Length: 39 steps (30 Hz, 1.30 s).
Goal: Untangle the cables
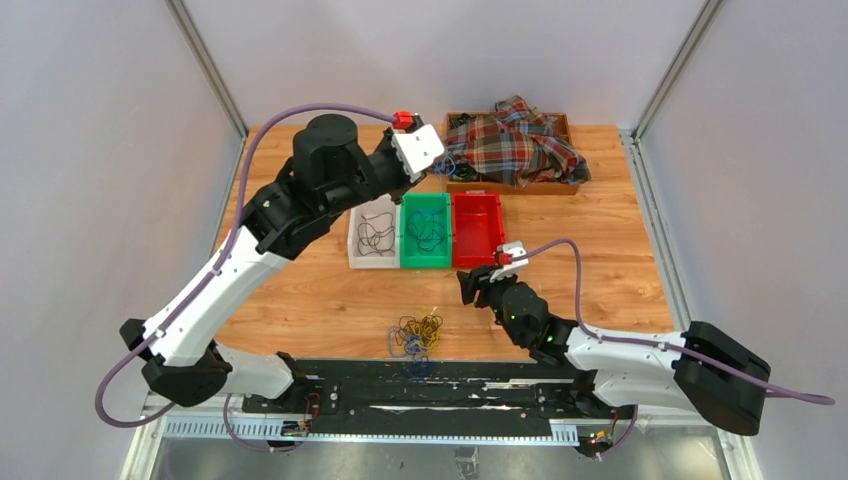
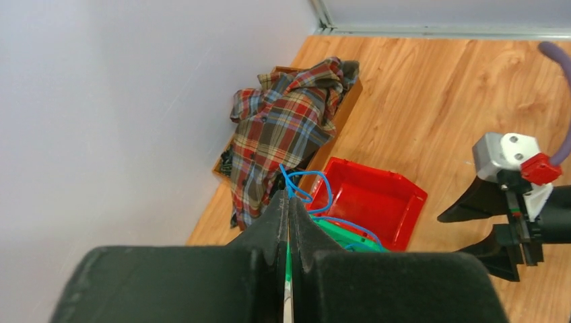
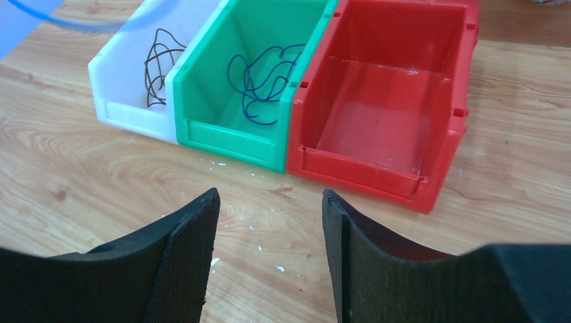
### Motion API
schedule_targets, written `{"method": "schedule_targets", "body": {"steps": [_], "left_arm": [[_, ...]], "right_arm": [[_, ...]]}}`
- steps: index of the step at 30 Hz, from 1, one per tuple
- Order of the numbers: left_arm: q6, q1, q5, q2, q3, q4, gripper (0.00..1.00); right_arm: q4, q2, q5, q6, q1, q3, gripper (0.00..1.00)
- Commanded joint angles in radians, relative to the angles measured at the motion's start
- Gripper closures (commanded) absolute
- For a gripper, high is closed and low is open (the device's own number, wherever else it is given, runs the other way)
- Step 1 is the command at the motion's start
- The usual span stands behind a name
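The left gripper (image 2: 288, 202) is held in the air over the far end of the bins, beside a wooden box (image 1: 557, 184) draped with a plaid shirt (image 2: 289, 128). Its jaws are pressed together on a blue cable (image 2: 328, 188), which loops up from the fingertips and trails down toward the green bin (image 3: 222, 128). The right gripper (image 3: 269, 198) is held low over the table (image 1: 600, 270), just in front of the red bin (image 3: 377, 168), its jaws apart with nothing between them. A tangle of cables (image 1: 417, 333), yellow-orange, blue and dark, is seen on the table near the arm bases, apart from both grippers. A dark cable (image 3: 161, 64) is seen in the white bin (image 3: 128, 87), and a dark blue cable (image 3: 266, 87) in the green one
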Motion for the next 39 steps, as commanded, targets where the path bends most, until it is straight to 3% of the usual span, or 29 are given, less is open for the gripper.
{"method": "schedule_targets", "body": {"steps": [1,8,39], "left_arm": [[0.044,-0.008,-0.044,0.03,-0.016,0.081,1.0],[0.131,0.02,-0.092,0.08,-0.1,0.113,0.99],[0.167,0.144,-0.159,0.318,-0.179,0.205,0.99]], "right_arm": [[-0.032,-0.029,0.056,-0.004,-0.023,-0.014,0.43],[-0.077,-0.096,0.074,-0.019,-0.035,-0.031,0.43],[-0.206,-0.281,0.084,0.01,-0.105,-0.076,0.46]]}}
